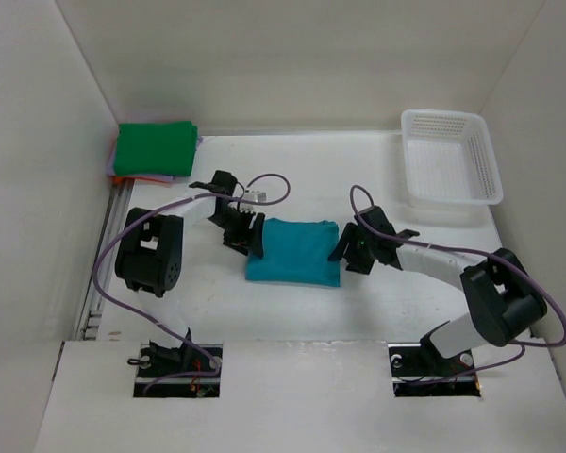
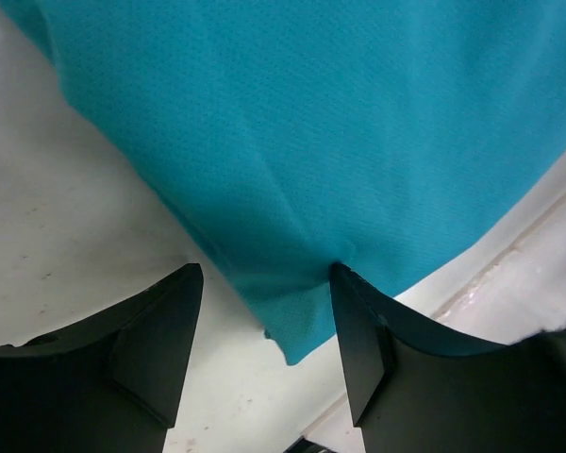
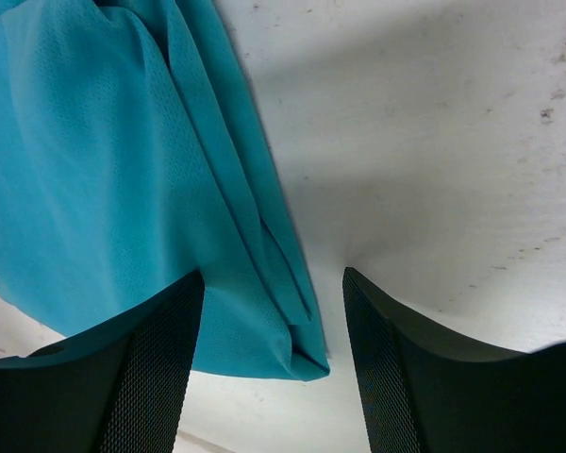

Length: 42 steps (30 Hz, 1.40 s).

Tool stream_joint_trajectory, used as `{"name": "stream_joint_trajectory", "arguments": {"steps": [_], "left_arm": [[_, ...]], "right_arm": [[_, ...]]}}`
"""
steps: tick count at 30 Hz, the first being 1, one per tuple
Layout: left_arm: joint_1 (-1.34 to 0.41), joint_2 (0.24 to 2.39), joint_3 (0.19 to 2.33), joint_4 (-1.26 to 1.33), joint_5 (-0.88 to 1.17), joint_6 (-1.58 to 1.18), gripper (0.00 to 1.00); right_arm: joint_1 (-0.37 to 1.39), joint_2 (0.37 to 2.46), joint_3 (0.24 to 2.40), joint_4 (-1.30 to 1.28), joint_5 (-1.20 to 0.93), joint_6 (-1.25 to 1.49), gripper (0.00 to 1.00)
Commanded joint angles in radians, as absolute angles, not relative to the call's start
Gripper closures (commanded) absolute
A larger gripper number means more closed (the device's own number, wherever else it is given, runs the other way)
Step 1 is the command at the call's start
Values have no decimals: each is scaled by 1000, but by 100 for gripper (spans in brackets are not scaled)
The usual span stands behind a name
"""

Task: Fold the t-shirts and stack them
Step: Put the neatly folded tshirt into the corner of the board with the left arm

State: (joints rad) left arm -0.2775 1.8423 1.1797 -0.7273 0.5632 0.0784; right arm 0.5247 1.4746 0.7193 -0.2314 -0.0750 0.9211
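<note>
- At the far left, in the back corner of the table (image 1: 358, 170), the green t-shirt (image 1: 154, 148) lies folded flat. It sits on top of other shirts (image 1: 113, 168), whose edges peek out under it. I think they are put there so the middle is free for folding.
- Next comes the left gripper (image 1: 245, 231). It is down low at the left side of the teal t-shirt (image 1: 292, 251). In the left wrist view its two fingers (image 2: 165, 340) are spread apart. A corner of the teal cloth (image 2: 311, 123) pokes between them. One finger touches the cloth, but they are not pinching it. It looks ready to grab that corner.
- The teal t-shirt lies in the middle of the table, between the two grippers. It is already folded into a small block. It is well apart from the green one, so I think it has yet to go on top.
- The right gripper (image 1: 349, 247) is at the right side of the teal t-shirt. Its fingers (image 3: 160, 359) are apart too. The folded teal edge (image 3: 94, 170) lies between them, with nothing squeezed.
- One gripper on each side means the shirt can be lifted flat, so the fold does not fall open.
- At the far right, the white basket (image 1: 450, 156) sits in the back corner. No shirt shows in it.
</note>
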Motion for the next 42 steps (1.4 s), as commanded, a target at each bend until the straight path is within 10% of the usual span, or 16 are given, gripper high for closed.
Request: {"name": "stream_joint_trajectory", "arguments": {"steps": [1,16,22,42], "left_arm": [[-280,1850,1207,-698,654,-3,45],[-308,2092,1253,-716,660,-69,49],[-285,2148,1298,-721,683,-60,100],[-142,1996,1627,-618,132,216,100]], "right_arm": [[530,1503,756,-184,-63,928,34],[536,1520,785,-176,-77,930,36],[536,1502,764,-175,-78,933,36],[340,1146,632,-278,-74,888,36]]}}
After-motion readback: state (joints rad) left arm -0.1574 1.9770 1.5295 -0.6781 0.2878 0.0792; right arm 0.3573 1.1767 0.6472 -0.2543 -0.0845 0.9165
